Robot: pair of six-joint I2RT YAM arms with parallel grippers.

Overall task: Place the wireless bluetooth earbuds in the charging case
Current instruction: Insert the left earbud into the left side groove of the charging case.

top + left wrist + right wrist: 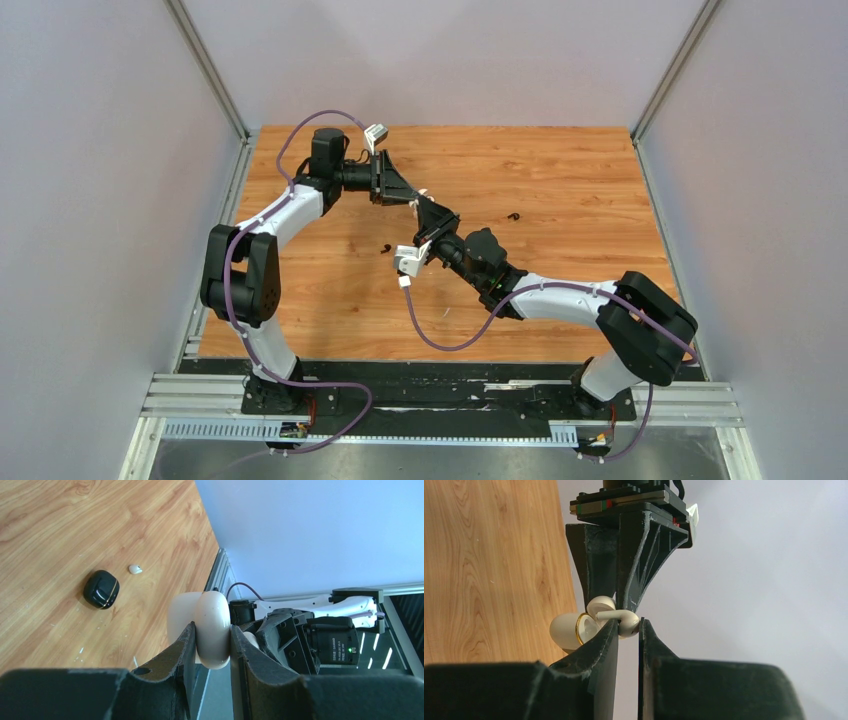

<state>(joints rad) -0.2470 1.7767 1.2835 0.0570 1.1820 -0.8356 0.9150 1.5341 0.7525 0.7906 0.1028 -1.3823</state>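
Observation:
My left gripper (212, 632) is shut on the open white charging case (212, 612) and holds it above the table. In the right wrist view the case (569, 630) shows a gold rim around its opening. My right gripper (629, 624) is shut on a white earbud (624, 620), its stem pointing at the case opening. The two grippers meet tip to tip over the table's middle, left (408, 197) and right (425, 208). A second white earbud (135, 569) lies on the wood beside a closed black case (101, 589).
Two small dark things lie on the wooden table (560, 170), one right of the grippers (514, 216) and one below them (386, 249). Grey walls enclose the table on three sides. The right arm's camera and cable (408, 262) hang near the middle.

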